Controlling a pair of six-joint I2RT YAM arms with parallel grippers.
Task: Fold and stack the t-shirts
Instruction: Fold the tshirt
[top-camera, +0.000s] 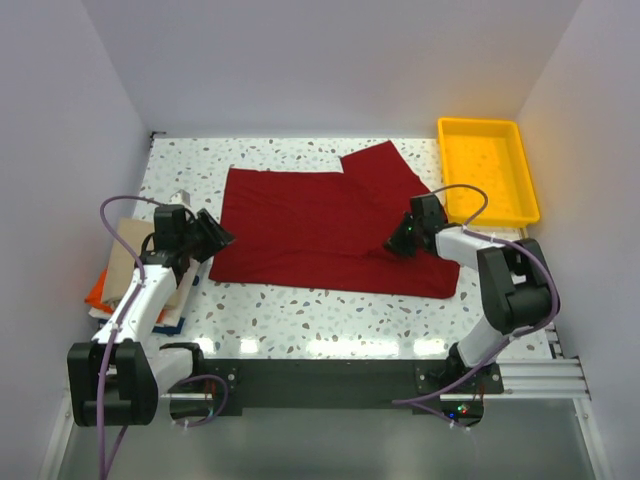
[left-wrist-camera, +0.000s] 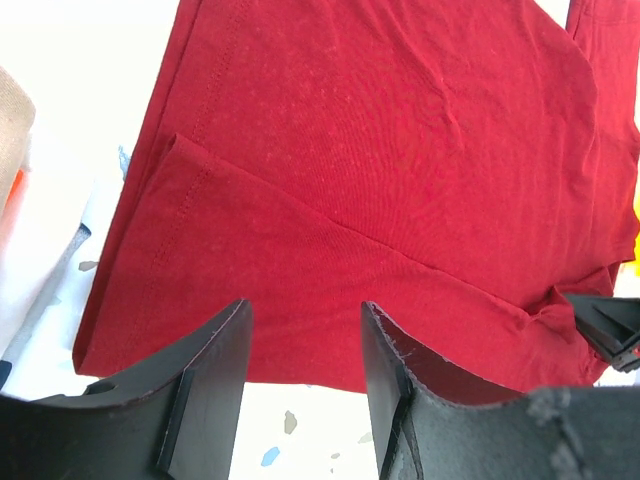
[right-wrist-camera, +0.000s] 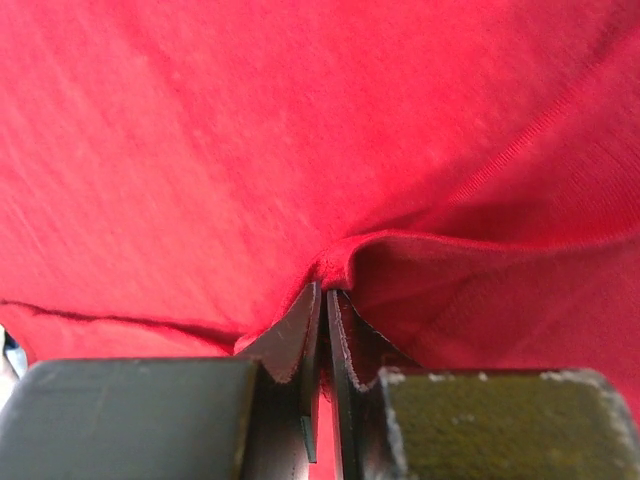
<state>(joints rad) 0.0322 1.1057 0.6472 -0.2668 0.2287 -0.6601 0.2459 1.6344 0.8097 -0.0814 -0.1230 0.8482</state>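
On speckled tabletop (top-camera: 300, 312) | dark red t-shirt (top-camera: 320, 225) flat, soft | left claw (left-wrist-camera: 305, 335) agape, empty | right claw (right-wrist-camera: 325, 300) pinching its fold

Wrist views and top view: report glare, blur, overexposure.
Left wrist: the table is blown out to white, the dark red shirt sharp. Right wrist: the shirt fills the frame, oversaturated and soft toward the top. Top external: glare patches on the table's near edge.
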